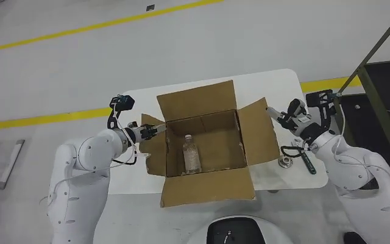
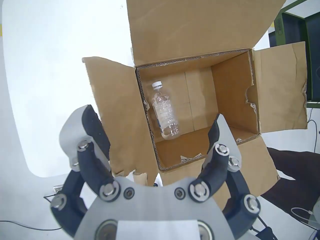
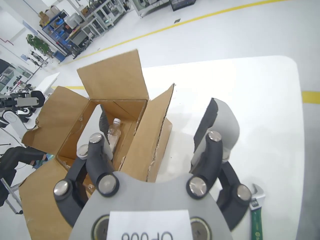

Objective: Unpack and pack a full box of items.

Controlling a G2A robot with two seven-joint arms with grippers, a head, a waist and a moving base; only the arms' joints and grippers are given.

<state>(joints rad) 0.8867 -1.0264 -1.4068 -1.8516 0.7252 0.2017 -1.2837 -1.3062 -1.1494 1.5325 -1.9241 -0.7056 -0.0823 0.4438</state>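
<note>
An open cardboard box stands mid-table with all four flaps spread. A clear plastic bottle with a white cap lies on the box floor near its left wall. My left gripper hovers open at the box's left flap, just outside the rim, holding nothing. My right gripper is open and empty above the right flap's outer edge. On the table at the right lie a green-handled wrench and a small metal piece.
The white table has bare room behind the box and at its far right corner. A dark green rack stands off the table's right edge. Yellow lines cross the floor beyond.
</note>
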